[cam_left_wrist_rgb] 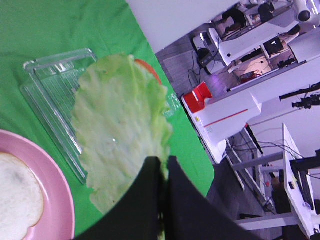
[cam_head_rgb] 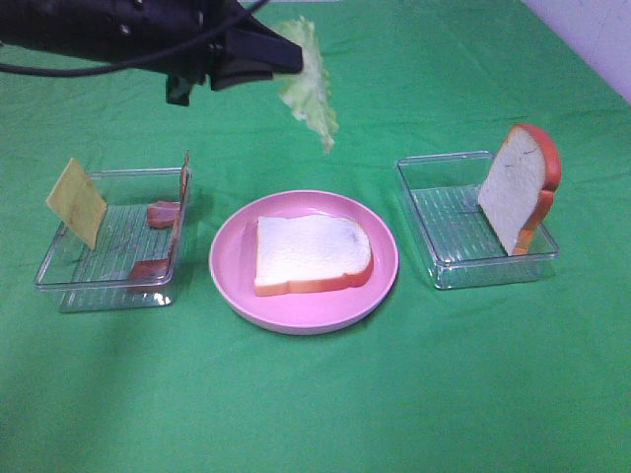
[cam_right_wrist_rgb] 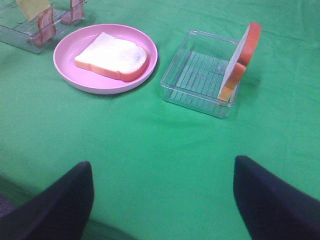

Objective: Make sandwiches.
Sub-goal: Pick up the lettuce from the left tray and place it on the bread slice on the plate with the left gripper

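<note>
The left end effector (cam_head_rgb: 294, 57) hangs above and behind the pink plate (cam_head_rgb: 296, 321), its black fingers clamped together on one end of a pale green lettuce leaf (cam_head_rgb: 312, 94) that dangles thin and crinkled. On the round, glossy plate lies a white bread slice (cam_head_rgb: 311, 251), flat, with an orange-red crust. Left of the plate a clear ribbed plastic tray (cam_head_rgb: 104, 293) holds a yellow cheese square (cam_head_rgb: 76, 202) leaning on its outer wall and reddish-brown bacon strips (cam_head_rgb: 175, 212) propped along the wall nearest the plate. Right of the plate a matching tray (cam_head_rgb: 493, 271) holds a second bread slice (cam_head_rgb: 518, 187) standing upright. The right end effector (cam_right_wrist_rgb: 162, 172), fingers wide apart and holding nothing, hovers over the green cloth worktop (cam_head_rgb: 315, 414), well apart from the plate.
</note>
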`<state>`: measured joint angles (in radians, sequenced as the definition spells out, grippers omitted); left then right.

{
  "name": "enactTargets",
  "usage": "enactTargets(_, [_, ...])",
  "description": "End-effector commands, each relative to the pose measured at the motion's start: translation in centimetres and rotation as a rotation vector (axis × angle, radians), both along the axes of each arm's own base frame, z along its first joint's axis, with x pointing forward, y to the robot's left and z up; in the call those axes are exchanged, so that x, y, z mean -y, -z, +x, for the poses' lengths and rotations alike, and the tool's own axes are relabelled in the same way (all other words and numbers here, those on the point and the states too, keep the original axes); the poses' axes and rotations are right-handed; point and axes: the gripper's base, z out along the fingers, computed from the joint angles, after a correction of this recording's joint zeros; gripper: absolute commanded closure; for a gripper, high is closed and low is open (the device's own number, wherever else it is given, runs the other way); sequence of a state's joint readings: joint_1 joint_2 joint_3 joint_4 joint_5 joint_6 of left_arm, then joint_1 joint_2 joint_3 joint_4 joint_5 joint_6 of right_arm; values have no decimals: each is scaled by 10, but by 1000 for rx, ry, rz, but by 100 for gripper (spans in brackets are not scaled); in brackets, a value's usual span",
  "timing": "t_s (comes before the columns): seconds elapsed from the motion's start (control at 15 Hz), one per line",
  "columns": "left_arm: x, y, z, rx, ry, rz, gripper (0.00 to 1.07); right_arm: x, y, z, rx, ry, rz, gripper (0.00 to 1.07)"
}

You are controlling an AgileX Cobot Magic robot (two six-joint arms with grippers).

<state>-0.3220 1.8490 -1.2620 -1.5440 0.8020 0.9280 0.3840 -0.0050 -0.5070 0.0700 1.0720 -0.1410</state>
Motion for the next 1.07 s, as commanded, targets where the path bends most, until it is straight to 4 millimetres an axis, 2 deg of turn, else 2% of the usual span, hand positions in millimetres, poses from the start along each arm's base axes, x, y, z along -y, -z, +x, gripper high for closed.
enactTargets(0.07, [23,29,1,-66,29,-15,107,1,1,-1,25,-5,-1,33])
enactTargets(0.27, [43,73,1,-140,59,-4,107,1,1,-1,25,-5,-1,33])
enactTargets(0.47, [47,107,4,-155,77,36,107,1,1,-1,25,-5,-1,33])
enactTargets(0.6, [44,118,6,-149,60,118,107,1,1,-1,25,-5,-1,33])
enactTargets(1.07, [30,132,11,-215,-69,313,107,1,1,-1,25,-5,-1,33])
